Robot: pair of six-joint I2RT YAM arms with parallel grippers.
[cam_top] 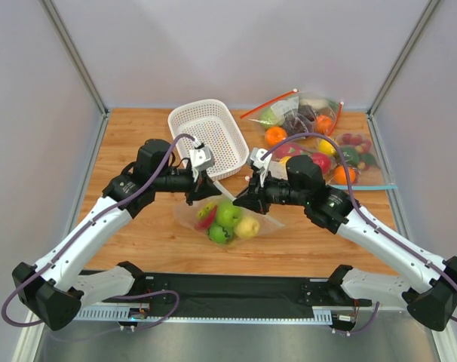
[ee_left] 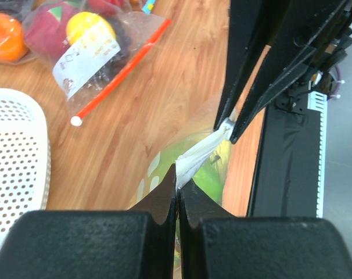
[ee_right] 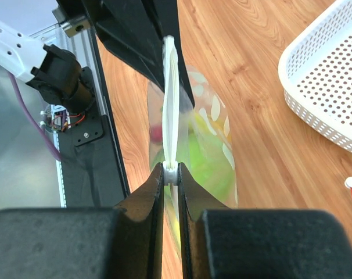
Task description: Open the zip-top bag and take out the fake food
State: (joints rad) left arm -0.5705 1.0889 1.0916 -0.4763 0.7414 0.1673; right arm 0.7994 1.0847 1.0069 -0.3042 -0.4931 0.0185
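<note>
In the middle of the top view, the zip-top bag [cam_top: 187, 219] hangs above the worktop [cam_top: 138, 136] with the fake food [cam_top: 230, 220] all inside. The left hand [cam_top: 201, 196] and right hand [cam_top: 249, 202] face each other, each clamped tight on the bag's white top strip. The seal looks unparted, so I judge the opening barely begun, with every piece yet to come out.
</note>
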